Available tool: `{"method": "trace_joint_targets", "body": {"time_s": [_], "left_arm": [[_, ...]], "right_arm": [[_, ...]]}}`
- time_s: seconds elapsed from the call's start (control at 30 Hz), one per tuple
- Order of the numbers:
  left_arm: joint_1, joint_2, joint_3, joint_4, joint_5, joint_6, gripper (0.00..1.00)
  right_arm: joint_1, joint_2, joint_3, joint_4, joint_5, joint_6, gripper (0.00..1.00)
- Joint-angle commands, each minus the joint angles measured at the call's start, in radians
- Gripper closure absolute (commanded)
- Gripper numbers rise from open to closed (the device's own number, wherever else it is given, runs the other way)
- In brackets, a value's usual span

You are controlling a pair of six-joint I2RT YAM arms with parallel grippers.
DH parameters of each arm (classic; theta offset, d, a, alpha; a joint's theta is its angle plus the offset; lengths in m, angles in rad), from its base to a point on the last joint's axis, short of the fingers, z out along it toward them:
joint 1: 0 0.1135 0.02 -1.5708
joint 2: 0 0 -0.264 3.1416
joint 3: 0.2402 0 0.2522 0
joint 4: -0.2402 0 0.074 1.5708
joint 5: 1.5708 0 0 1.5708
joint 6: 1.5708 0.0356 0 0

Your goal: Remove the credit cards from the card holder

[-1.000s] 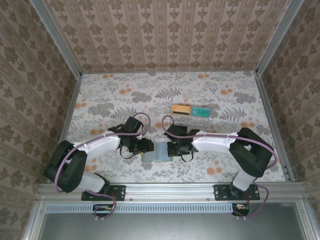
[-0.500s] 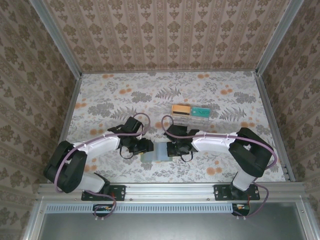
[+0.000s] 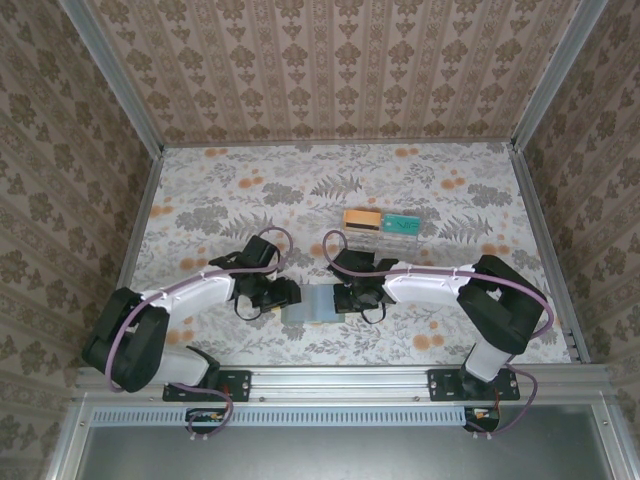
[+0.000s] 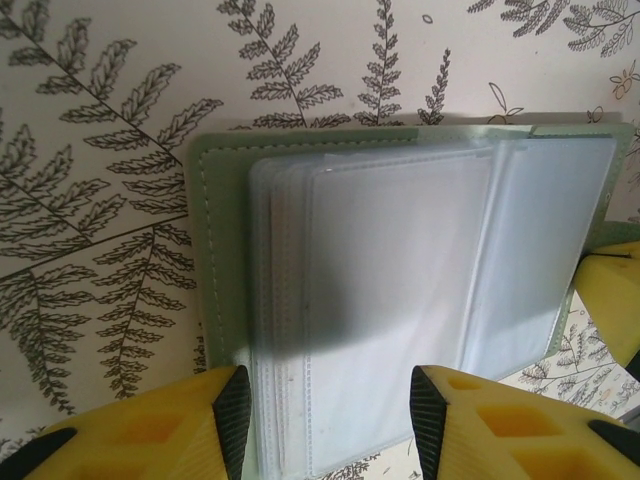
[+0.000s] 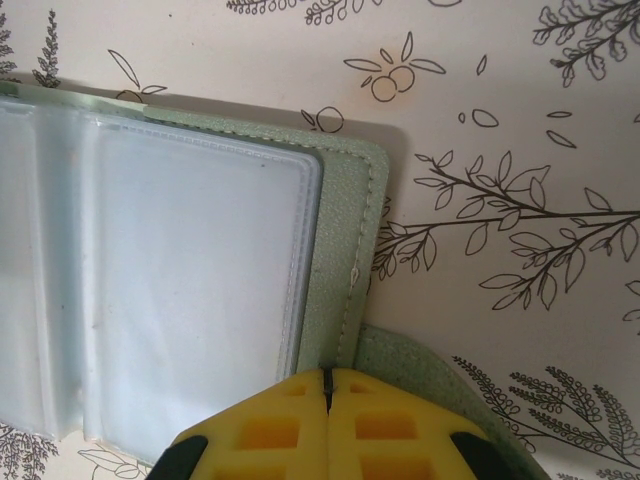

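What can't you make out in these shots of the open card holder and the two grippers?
- Right wrist view: whether the shut right gripper actually pinches the card holder cover; its own fingers hide the contact.
- Left wrist view: the clear sleeves run off the bottom edge between the open left gripper fingers; frosted plastic blurs any contents.
- Top view: print on the orange card and teal card, too small.
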Motion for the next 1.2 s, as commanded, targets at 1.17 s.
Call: {"method": "trace_joint_targets", "body": {"time_s": [1.17], "left_arm": [[-0.023,0.030,-0.005,0.136,0.139,-0.021,0.45]], "right_arm": [[0.017,0.044,0.004,-0.019,-0.023,0.021,1.00]]}}
